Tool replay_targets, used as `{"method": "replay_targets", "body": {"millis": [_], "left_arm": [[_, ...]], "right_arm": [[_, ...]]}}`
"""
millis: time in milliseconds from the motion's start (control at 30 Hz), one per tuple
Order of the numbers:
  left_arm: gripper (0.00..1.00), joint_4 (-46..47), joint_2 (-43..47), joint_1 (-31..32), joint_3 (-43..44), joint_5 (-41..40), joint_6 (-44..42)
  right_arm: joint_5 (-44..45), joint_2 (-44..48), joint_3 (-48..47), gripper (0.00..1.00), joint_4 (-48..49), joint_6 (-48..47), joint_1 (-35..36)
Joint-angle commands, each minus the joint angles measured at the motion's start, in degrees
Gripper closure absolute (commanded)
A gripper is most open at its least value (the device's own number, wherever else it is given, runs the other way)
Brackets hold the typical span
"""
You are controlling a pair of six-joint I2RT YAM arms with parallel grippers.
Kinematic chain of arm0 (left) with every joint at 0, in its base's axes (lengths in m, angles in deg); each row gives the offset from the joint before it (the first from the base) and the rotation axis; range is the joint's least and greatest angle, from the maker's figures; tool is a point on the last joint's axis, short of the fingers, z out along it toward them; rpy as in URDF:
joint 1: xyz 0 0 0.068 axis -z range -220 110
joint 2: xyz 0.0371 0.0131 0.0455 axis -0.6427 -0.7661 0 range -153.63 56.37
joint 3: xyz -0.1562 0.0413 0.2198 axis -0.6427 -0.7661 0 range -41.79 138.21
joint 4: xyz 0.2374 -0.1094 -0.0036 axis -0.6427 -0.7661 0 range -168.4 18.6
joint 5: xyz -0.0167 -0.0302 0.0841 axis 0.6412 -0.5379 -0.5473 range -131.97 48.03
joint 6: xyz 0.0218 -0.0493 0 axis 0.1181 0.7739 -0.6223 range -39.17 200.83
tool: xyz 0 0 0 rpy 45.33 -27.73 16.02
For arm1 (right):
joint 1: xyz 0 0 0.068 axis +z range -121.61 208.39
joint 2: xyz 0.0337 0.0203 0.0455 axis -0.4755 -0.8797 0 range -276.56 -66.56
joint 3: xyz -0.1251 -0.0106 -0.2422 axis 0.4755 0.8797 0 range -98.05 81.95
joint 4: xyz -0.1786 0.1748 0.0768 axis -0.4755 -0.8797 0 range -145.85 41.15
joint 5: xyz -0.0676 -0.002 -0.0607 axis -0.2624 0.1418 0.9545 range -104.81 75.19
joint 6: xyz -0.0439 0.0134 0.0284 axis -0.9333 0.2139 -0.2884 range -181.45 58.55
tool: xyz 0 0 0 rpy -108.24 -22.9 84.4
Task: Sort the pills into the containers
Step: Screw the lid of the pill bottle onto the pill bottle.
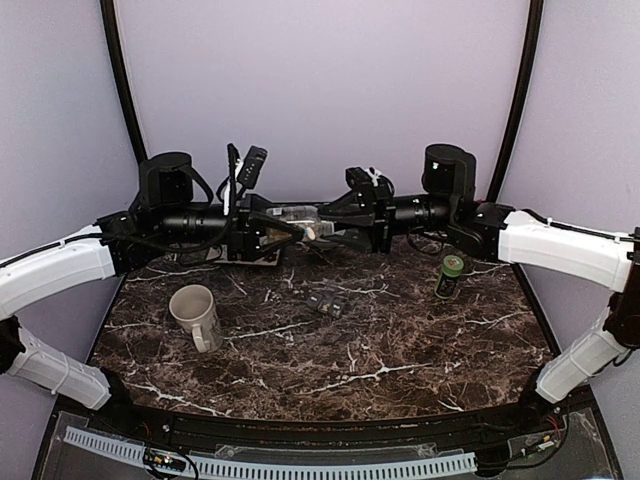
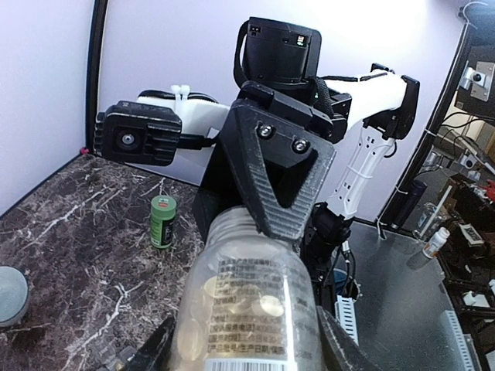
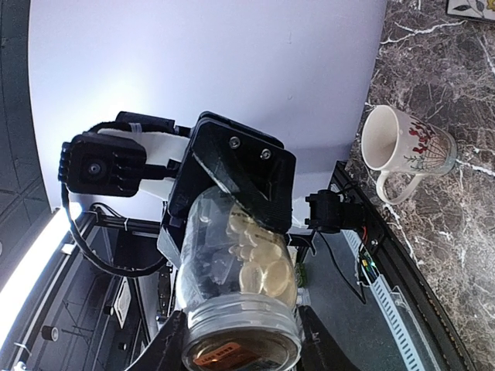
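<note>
A clear pill bottle [image 1: 300, 216] hangs level in the air over the back of the table, held between both arms. Pale round pills [image 3: 263, 267] lie inside it. My left gripper [image 1: 284, 228] is shut on the labelled body of the bottle [image 2: 247, 301], a finger on each side. My right gripper [image 1: 326, 228] is shut on the threaded lid end [image 3: 241, 328]. In the left wrist view the right gripper's finger [image 2: 282, 178] covers the bottle's neck. In the right wrist view the left gripper's finger [image 3: 240, 174] lies across the body.
A white mug [image 1: 196, 312] stands on the marble table at the front left. A green bottle [image 1: 450, 275] stands at the right. A small dark object [image 1: 325, 303] lies near the middle, and a flat tile [image 1: 262, 256] sits under the left gripper.
</note>
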Motion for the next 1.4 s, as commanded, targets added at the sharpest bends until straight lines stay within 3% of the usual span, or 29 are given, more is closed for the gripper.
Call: {"method": "replay_targets", "body": {"millis": [0,267,500,733,967,1367], "left_arm": [[1.0,2.4,1.4,2.9,1.0,-7.0,-14.7],[1.0,0.1,1.4,4.4,1.6,-9.9,-18.6],[1.0,1.9,1.3,4.2,0.3,-10.4,-13.7],[1.0,6.1,2.2,2.5,-2.5,-11.5,-6.8],[1.0,10.8,2.6,-0.9,-4.9,-9.3,1.2],[1.0,14.9,1.6,-3.7,-6.2,-6.6,10.9]], "right_arm": [[-0.3,-1.4,1.7,0.83,3.7,11.8,1.2],[-1.1,-2.0,3.6,0.81,7.4,13.9,1.2],[-0.3,-2.4,-3.1,0.5,-2.4,3.9,0.6],[2.9,-0.8,-7.5,0.37,-10.9,-7.3,-0.1],[7.0,0.4,-10.8,0.33,-22.0,-18.0,-0.1],[14.4,4.6,-9.8,0.31,-29.5,-28.2,-0.1]]}}
